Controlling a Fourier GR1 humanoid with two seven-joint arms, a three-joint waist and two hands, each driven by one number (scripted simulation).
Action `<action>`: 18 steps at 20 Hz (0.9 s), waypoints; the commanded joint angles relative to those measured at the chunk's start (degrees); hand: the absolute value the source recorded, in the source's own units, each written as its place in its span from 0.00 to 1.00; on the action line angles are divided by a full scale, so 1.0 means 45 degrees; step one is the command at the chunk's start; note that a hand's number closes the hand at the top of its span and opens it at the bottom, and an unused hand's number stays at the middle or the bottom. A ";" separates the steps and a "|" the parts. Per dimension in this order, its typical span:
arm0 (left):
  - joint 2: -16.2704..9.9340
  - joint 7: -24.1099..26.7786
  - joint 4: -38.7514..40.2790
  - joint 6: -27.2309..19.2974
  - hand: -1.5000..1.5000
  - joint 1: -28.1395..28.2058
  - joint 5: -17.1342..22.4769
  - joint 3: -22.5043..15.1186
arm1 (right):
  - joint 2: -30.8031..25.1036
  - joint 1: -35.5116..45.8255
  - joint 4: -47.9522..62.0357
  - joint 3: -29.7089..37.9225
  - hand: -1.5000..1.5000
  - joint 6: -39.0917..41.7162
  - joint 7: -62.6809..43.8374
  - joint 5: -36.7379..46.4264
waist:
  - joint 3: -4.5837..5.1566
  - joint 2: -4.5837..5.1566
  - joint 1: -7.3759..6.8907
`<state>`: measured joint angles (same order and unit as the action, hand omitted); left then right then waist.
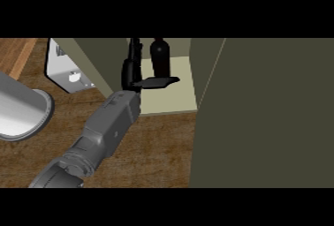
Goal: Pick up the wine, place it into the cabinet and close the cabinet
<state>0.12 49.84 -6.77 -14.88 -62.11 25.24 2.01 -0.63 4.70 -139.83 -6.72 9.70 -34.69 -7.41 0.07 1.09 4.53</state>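
The wine bottle (pixel 158 55) is dark and stands upright on the pale shelf (pixel 176 100) inside the open cabinet. My left hand (pixel 133 66) reaches into the cabinet just left of the bottle. Its fingers are straight and point toward the back, with a narrow gap between them and the bottle. The thumb (pixel 157 82) sticks out to the right in front of the bottle's base. The hand looks open and not closed round the bottle. The cabinet door (pixel 267 114), a large dark olive panel, stands open at the right. My right hand does not show.
A big light-grey cylinder (pixel 20 110) fills the left edge over the wooden counter (pixel 157 150). A white box-like object (pixel 68 70) stands left of the cabinet's side wall (pixel 98 62).
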 commanded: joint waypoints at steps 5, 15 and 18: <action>-0.0026 0.0532 -0.0273 0.0532 0.00 0.1322 0.1428 -0.0517 | 0.0022 0.0222 -0.0688 0.0111 0.00 -0.0292 -0.0647 -0.0536 | -0.0005 -0.0175 -0.0040; -0.0028 -0.0998 -0.3674 -0.0791 0.00 0.3018 0.3484 -0.4076 | -0.0007 -0.0351 -0.0992 0.0052 0.00 -0.0333 -0.0392 -0.0211 | -0.0020 -0.0332 -0.0442; -0.0028 -0.0651 -0.5577 -0.2143 0.00 0.4358 0.4642 -0.6136 | -0.0140 0.0748 -0.0056 0.0312 0.00 -0.0478 -0.0651 -0.0210 | -0.0006 -0.0247 -0.0375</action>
<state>-0.01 47.15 -23.54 -18.95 -48.17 40.78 -17.16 -0.74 6.69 -139.72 -5.96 7.76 -36.50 -7.28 0.00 -0.14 3.05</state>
